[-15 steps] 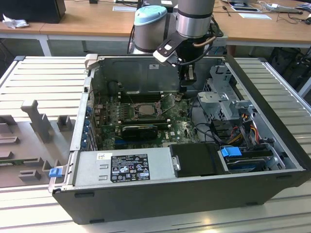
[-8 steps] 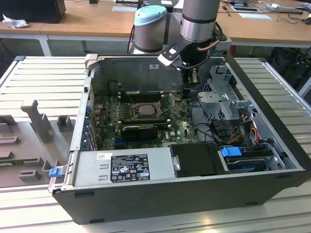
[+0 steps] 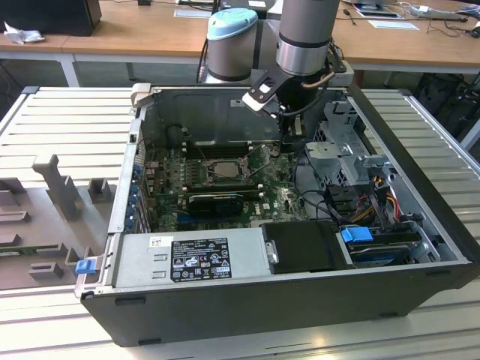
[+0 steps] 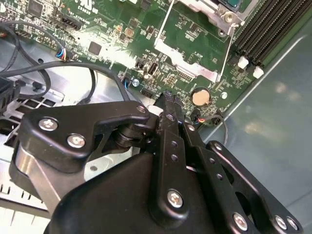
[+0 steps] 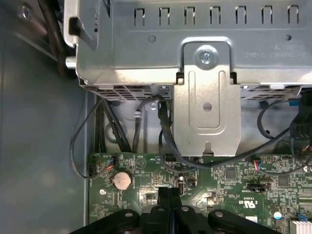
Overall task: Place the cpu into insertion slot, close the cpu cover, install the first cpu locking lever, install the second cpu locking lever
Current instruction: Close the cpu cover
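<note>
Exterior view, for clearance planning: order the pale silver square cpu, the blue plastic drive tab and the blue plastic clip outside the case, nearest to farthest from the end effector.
From the end effector:
1. Pale silver square cpu, mid-board.
2. Blue plastic drive tab, exterior view's right.
3. Blue plastic clip, outside case, exterior view's left.

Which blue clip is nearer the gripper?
The clip inside the case, by the black drive; the other clip hangs outside it, farther from the gripper.

Gripper (image 4: 169, 96): fingers pressed together, nothing between them, tips over the green motherboard (image 4: 190, 39), just beside the coin battery (image 4: 200, 97). Black memory slots (image 4: 273, 29) at board's edge.
</note>
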Controlling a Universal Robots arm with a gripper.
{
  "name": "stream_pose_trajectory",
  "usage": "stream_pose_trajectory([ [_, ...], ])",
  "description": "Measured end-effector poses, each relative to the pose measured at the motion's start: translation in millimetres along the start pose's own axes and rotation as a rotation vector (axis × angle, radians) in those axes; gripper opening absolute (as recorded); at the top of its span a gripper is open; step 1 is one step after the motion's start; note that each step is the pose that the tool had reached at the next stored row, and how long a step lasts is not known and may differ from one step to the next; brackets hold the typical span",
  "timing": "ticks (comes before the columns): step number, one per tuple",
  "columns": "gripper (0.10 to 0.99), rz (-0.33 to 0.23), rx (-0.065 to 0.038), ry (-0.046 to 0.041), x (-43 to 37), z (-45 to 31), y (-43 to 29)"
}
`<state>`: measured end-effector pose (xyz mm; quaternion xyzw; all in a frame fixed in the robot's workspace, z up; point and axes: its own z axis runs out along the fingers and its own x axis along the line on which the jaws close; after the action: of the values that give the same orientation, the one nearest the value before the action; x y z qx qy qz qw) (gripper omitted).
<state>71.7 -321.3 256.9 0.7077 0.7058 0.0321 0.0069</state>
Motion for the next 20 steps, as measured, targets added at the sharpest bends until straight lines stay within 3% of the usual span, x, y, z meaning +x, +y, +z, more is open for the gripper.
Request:
stream_pose_trajectory([
  [8,0.106,-0.001,0.004,0.0000,-2.1,7.0,-3.1],
  [16,0.106,-0.001,0.005,0.0004,-2.2,6.4,-23.1],
  [20,0.106,-0.001,0.005,0.0004,-2.2,6.2,-27.4],
])
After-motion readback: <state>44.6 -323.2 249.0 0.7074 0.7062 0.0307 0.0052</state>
